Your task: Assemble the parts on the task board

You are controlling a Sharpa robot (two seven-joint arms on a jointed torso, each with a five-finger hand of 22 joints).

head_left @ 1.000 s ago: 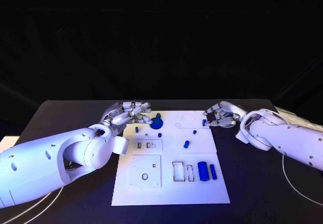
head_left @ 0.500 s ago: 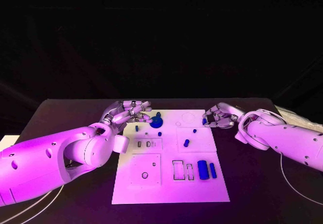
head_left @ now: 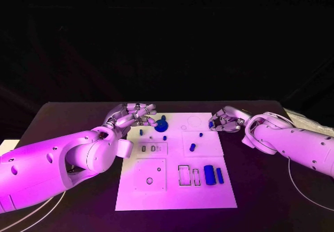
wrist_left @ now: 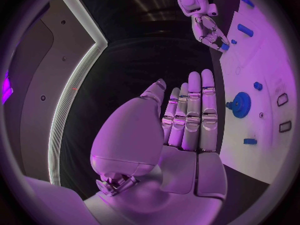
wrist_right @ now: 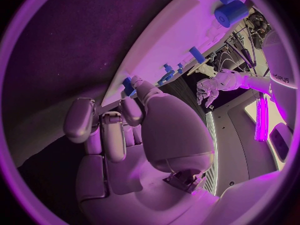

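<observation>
The right robot hand [head_left: 228, 121] pinches a small blue part [head_left: 211, 125] at the task board [head_left: 209, 200] edge, apparently mid-pickup; next it needs seating; the left robot hand [head_left: 132, 116] hovers open-fingered, holding nothing.

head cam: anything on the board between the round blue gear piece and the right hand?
In the head view, mostly bare white task board, with a faint round outline, between the blue gear piece and the right hand. A small blue part sits at that hand's fingertips.

Left hand [wrist_left: 187, 120] hovering over task board [wrist_left: 262, 60] edge
</observation>
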